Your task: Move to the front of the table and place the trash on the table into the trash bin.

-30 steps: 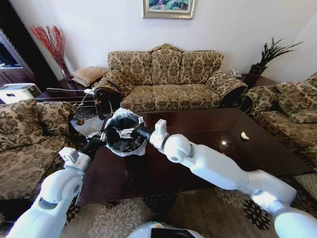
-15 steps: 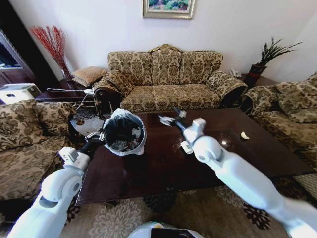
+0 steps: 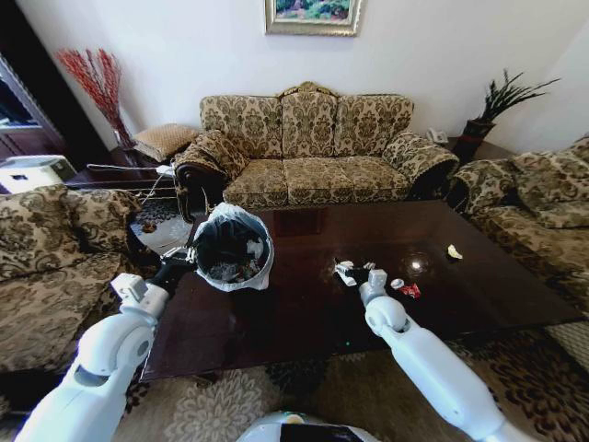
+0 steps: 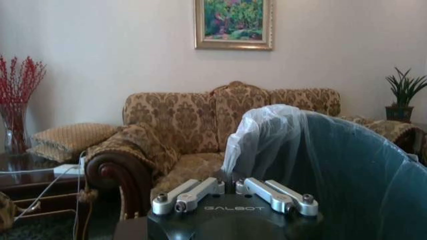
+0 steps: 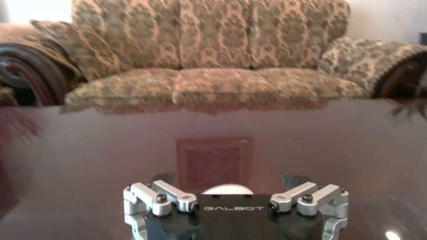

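Observation:
My left gripper (image 3: 183, 261) is shut on the rim of the trash bin (image 3: 232, 249), a black bin with a white bag that hangs tilted over the table's (image 3: 276, 318) left part, with trash inside. The left wrist view shows the same gripper (image 4: 230, 181) pinching the bag-covered rim of the bin (image 4: 360, 170). My right gripper (image 3: 353, 273) is low over the table's middle, open, straddling a white piece of trash (image 5: 226, 189). Just right of it lie a small white bit (image 3: 397, 284) and a red wrapper (image 3: 410, 291). A pale yellowish scrap (image 3: 454, 251) lies farther right.
A patterned sofa (image 3: 313, 147) stands behind the table, with armchairs to the left (image 3: 46, 249) and right (image 3: 543, 212). A side table with cables (image 3: 152, 221) sits at the back left. Patterned carpet lies in front.
My right arm has swung away from the bin's mouth, rightward and down, to the trash at the table's middle. The left gripper still holds the bin in the same place.

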